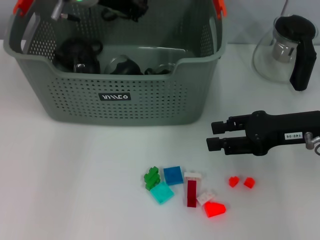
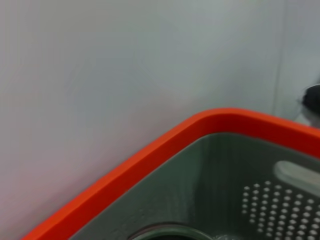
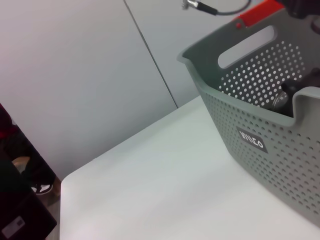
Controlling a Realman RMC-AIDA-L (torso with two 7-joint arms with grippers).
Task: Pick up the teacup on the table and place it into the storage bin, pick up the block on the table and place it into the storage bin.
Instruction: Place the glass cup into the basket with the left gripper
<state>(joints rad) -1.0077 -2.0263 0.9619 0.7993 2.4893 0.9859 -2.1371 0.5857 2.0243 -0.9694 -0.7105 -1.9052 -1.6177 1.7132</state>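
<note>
The storage bin (image 1: 115,95) stands at the back of the white table and also shows at the right side of the right wrist view (image 3: 260,130). Dark and glassy shapes (image 1: 120,65) lie inside it; I cannot tell whether one of them is the teacup. Several blocks lie in a cluster near the front: green (image 1: 151,178), blue (image 1: 173,175), cyan (image 1: 162,193), dark red (image 1: 191,193) and bright red (image 1: 215,209). My right gripper (image 1: 216,135) hovers open and empty, right of the bin and above the blocks. My left gripper (image 1: 122,9) is over the bin's back. The left wrist view shows the bin's orange rim (image 2: 150,160).
A glass teapot (image 1: 280,52) with a black handle stands at the back right. Two small red pieces (image 1: 241,182) lie below the right gripper. In the right wrist view the table's edge (image 3: 65,182) drops off to the floor.
</note>
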